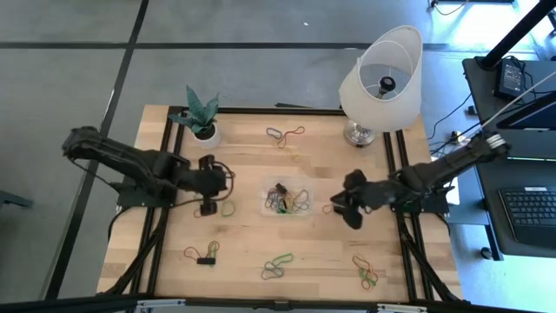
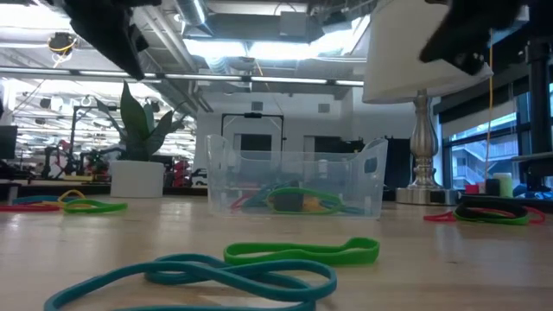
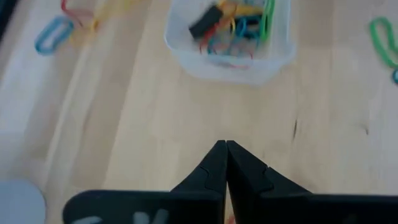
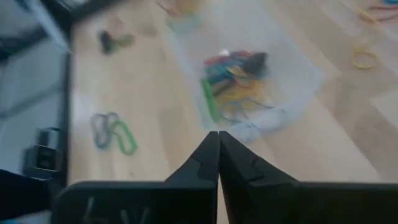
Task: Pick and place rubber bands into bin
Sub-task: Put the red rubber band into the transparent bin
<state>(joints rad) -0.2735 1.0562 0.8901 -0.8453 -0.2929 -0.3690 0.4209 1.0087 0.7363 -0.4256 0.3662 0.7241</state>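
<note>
From above we see the left gripper (image 1: 208, 209) and right gripper (image 1: 340, 209) flanking the bin (image 1: 287, 199); only the 2 wrist views show both jaws clenched empty.

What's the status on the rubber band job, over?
Left gripper shut, empty, left of bin. Right gripper shut, empty, right of it. Bin holds several rubber bands; others scattered. Path clear.
</note>
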